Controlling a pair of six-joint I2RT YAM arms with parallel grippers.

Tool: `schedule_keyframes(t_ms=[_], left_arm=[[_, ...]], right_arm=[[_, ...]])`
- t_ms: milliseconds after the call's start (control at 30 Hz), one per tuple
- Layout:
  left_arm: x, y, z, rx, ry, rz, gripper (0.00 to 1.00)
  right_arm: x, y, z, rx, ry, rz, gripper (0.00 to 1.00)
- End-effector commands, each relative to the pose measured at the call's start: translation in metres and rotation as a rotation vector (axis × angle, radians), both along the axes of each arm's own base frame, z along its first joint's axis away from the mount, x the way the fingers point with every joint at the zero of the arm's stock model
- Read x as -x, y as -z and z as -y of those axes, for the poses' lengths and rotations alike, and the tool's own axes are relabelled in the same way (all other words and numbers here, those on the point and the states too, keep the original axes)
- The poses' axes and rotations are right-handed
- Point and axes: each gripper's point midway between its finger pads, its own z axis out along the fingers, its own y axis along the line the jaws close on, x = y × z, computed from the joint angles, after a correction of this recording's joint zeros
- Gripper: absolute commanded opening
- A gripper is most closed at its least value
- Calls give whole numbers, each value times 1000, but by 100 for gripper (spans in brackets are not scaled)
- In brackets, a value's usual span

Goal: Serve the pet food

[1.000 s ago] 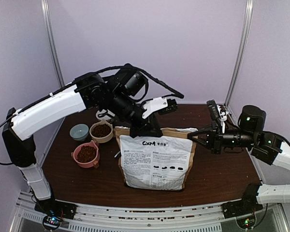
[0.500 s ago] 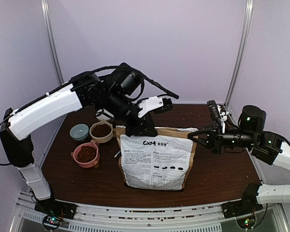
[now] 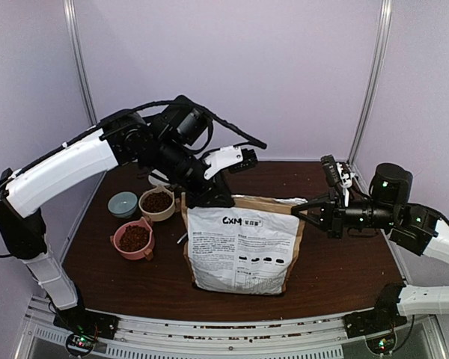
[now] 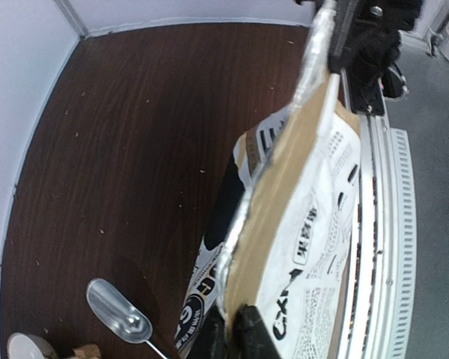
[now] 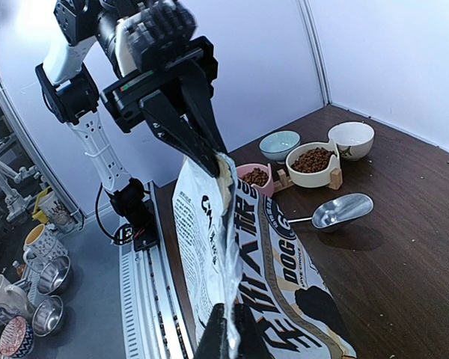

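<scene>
The pet food is brown kibble in a cream bowl (image 3: 157, 202) (image 5: 312, 159) and a pink bowl (image 3: 134, 238) (image 5: 255, 177) at the left. A large printed foil bag (image 3: 243, 250) (image 4: 307, 224) (image 5: 202, 224) stands upright mid-table. My left gripper (image 3: 207, 196) (image 4: 233, 318) straddles the bag's top edge near its left corner, a finger close on each side. Whether it pinches the edge does not show. My right gripper (image 3: 298, 209) (image 5: 232, 314) is shut on the bag's top right corner. The bag's inside is hidden.
A metal scoop (image 5: 343, 210) (image 4: 118, 311) lies on the dark wood table behind the bag. An empty blue-grey bowl (image 3: 123, 203) (image 5: 278, 142) and a white bowl (image 5: 350, 137) sit beside the cream one. Purple walls enclose the table at left, back and right.
My left arm has swung leftward, and its gripper has moved left along the bag's top edge towards the left corner. The bag and right gripper have stayed put.
</scene>
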Motion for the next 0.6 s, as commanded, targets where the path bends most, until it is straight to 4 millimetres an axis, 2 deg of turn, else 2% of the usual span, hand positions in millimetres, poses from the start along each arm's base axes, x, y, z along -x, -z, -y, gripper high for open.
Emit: schedule_keyframes(t_ms=[0, 167, 233, 333, 400, 500, 567], left_arm=[[-8, -7, -14, -1, -41, 32, 0], [-7, -8, -19, -1, -51, 35, 0], [-9, -7, -22, -5, -60, 40, 16], [-9, -6, -27, -10, -71, 39, 23], [-9, -5, -29, -13, -75, 36, 22], [-8, -3, -33, -17, -80, 31, 0], [-8, -1, -36, -21, -86, 30, 0]], right_arm=[[0, -13, 7, -10, 26, 36, 0], [-1, -14, 9, -7, 39, 41, 0], [-1, -14, 10, -7, 43, 43, 0], [-2, -16, 11, -5, 50, 46, 0], [-2, -16, 12, -3, 54, 48, 0], [-1, -16, 13, -2, 56, 48, 0], [-2, -17, 13, -2, 61, 51, 0]])
